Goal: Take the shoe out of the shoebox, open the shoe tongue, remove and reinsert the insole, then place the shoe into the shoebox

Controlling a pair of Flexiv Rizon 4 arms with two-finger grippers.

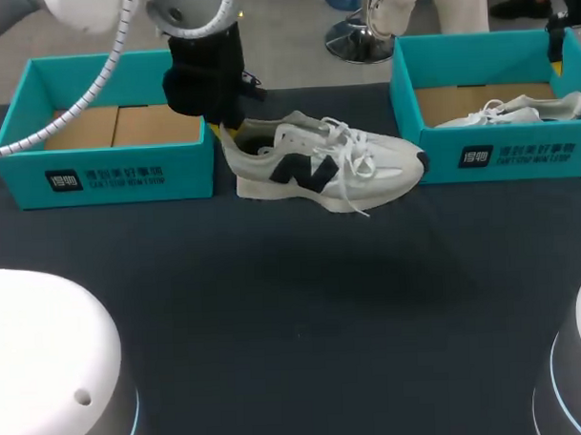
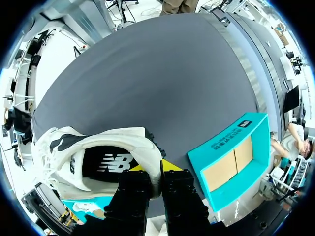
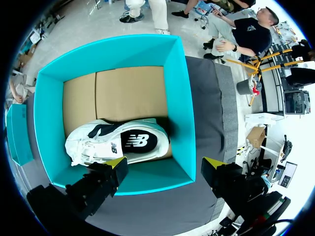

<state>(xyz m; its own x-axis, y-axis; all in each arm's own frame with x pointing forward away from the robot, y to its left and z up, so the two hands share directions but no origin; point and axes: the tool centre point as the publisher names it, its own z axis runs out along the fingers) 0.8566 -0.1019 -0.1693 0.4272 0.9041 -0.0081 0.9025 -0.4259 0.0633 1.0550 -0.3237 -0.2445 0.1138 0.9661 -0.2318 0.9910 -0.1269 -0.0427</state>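
My left pincer (image 2: pixel 154 169) was pinching the heel collar of the white sneaker (image 1: pixel 317 164), one yellow tip inside the opening and the other on the outside of the heel wall. The sneaker lay between the two teal boxes. Its long axis ran away from that pincer across the bench (image 1: pixel 293 303), heel at my fingers and toe pointing at the other shoebox (image 1: pixel 508 157) on my right. From the soft shadow beneath it, I judged it hung well clear of the bench rather than resting there, though I could not be sure. The empty shoebox (image 1: pixel 108 176) stood just beside the heel on my left, behind the grasp rather than ahead of the toe.

My right pincer (image 3: pixel 165 164) was spread wide and held nothing. It hovered over the other shoebox, where a second sneaker (image 3: pixel 118 140) lay inside. That left the toe and the laces of the held sneaker on the right arm's side. I judged that opening the tongue would fall to the right arm, reaching in toward the laces while my left steadied the heel.
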